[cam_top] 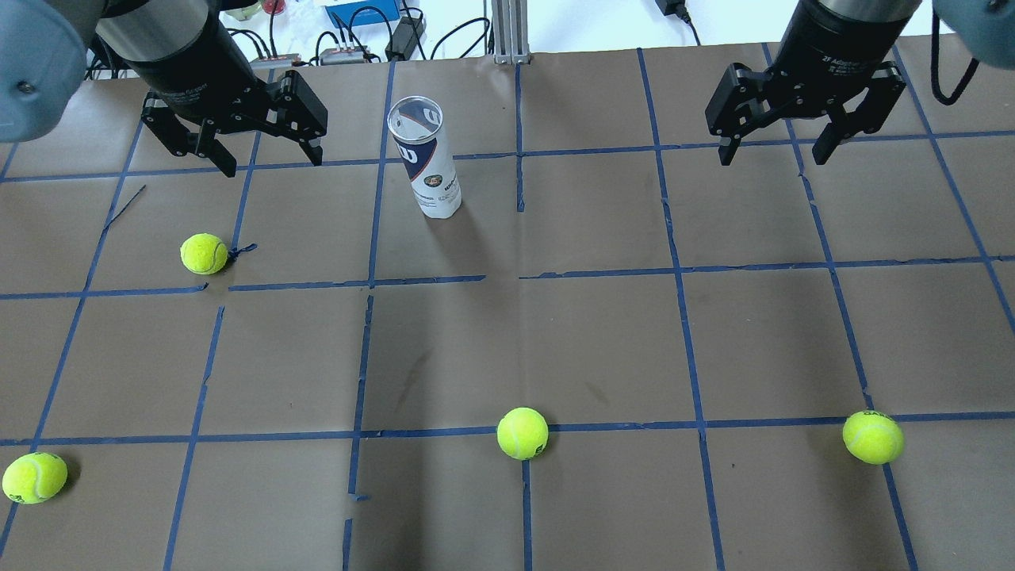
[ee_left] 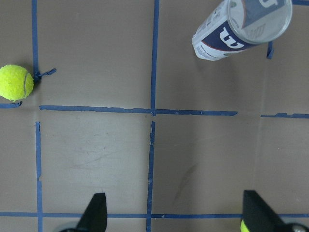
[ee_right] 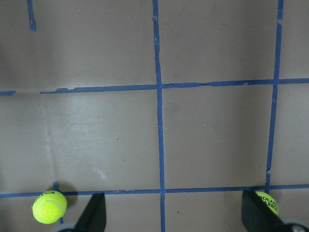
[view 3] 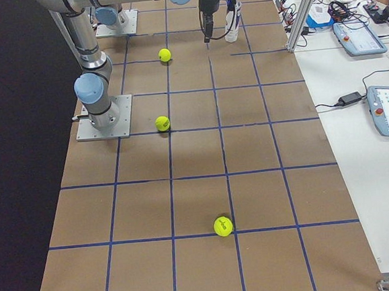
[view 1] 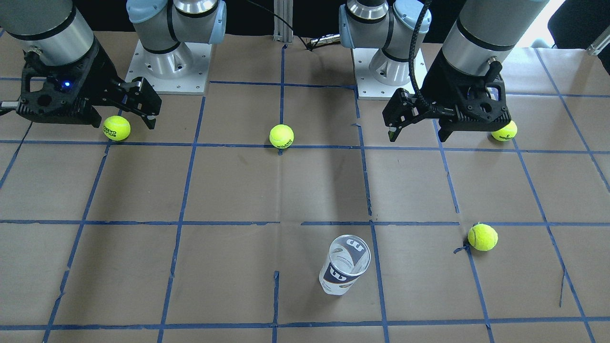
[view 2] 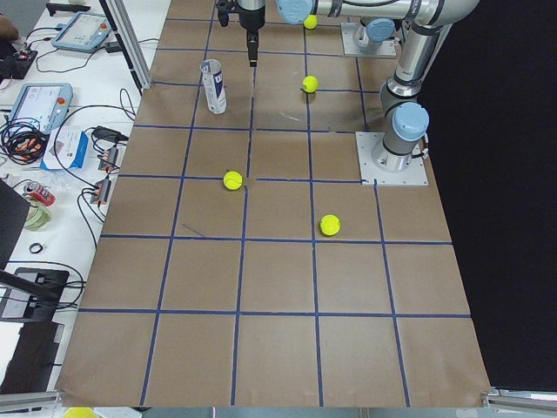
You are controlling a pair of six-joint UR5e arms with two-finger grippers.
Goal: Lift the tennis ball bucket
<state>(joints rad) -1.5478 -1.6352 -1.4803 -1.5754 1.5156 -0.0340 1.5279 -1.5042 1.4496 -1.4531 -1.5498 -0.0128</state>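
The tennis ball bucket is a clear can with a navy and white W label. It stands upright with its top open on the far side of the table, and shows in the front view and the left wrist view. My left gripper is open and empty, held above the table to the left of the can and apart from it; it also shows in the front view. My right gripper is open and empty, well to the right of the can, and also shows in the front view.
Several yellow-green tennis balls lie loose on the brown paper with its blue tape grid: one near the left gripper, one at the near middle, one at the near right, one at the near left. Cables and boxes lie beyond the far edge.
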